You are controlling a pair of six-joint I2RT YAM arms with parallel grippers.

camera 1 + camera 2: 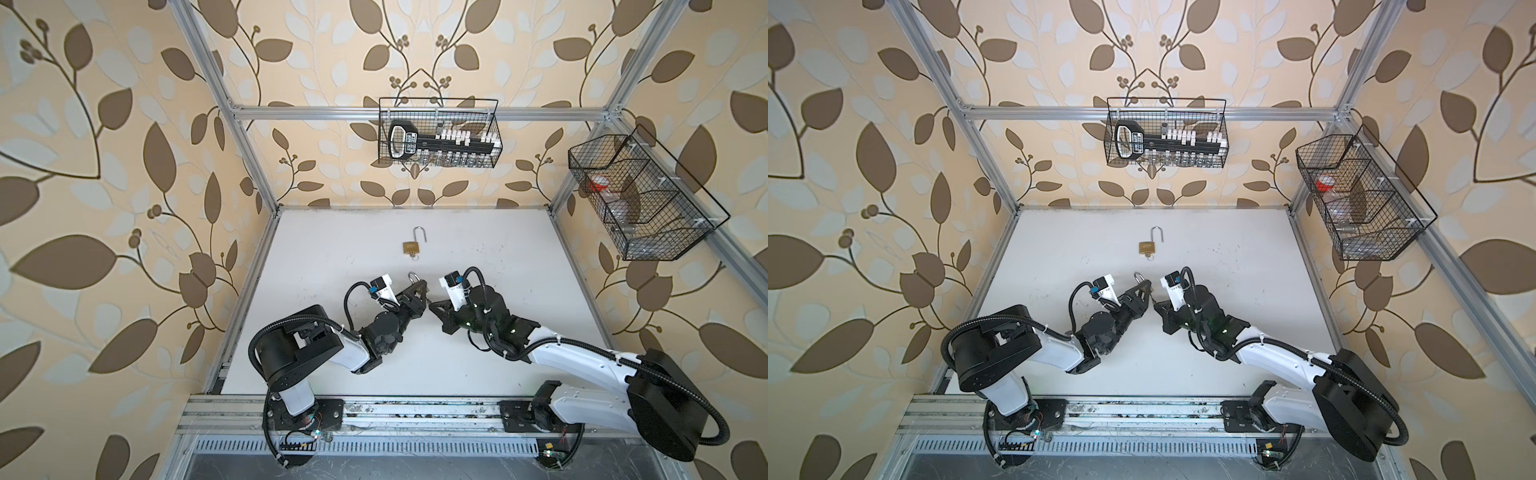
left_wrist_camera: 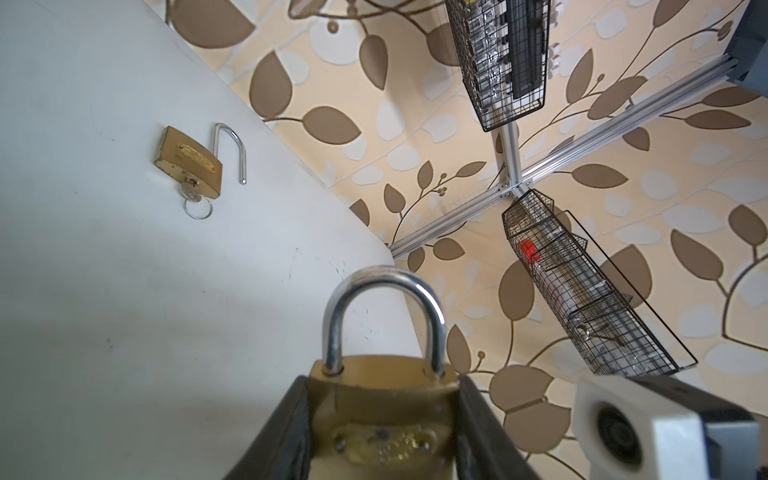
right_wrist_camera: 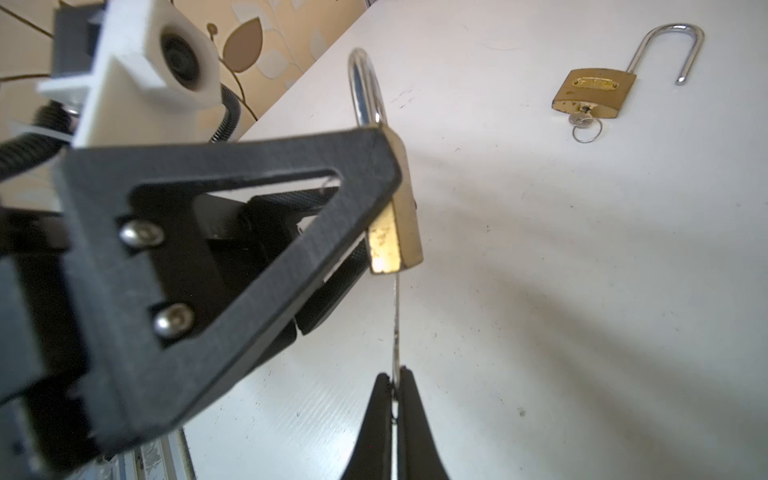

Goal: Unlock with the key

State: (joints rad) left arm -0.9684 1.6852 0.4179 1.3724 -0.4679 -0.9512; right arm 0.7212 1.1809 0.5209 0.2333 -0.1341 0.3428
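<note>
1. Padlock (image 2: 382, 399): brass body, steel shackle seated on both legs, so locked. It's held up off the table (image 1: 332, 257), approx mid-table in both top views.
2. My left gripper (image 1: 419, 291) is clamped part-way, on the lock body's two sides. It comes in from approx 8 o'clock, and the shackle pokes past the tips toward 12.
3. Key (image 3: 397, 328): seen edge-on, v. thin. My right gripper (image 3: 395, 384) is pinched right down on its head end, reaching from approx 4 o'clock. The blade tip meets the lock's bottom face; can't tell how deep it sits.
4. Risk A: if the blade isn't fully home, the turn won't catch and the key may flex or skid in my pinch.
5. Risk B: if I twist off-axis, the lock body could rotate btw the left fingers, since they grip only two smooth faces.
6. Risk C: when the shackle pops, the jolt could shift the lock and drag the key out.
7. Further out: 2nd padlock (image 1: 410, 247) lies at 12 o'clock, shackle open, own key in it. It's well apart, so no obstacle. Wire basket (image 1: 436, 99) on the back wall, irrelevant.
</note>
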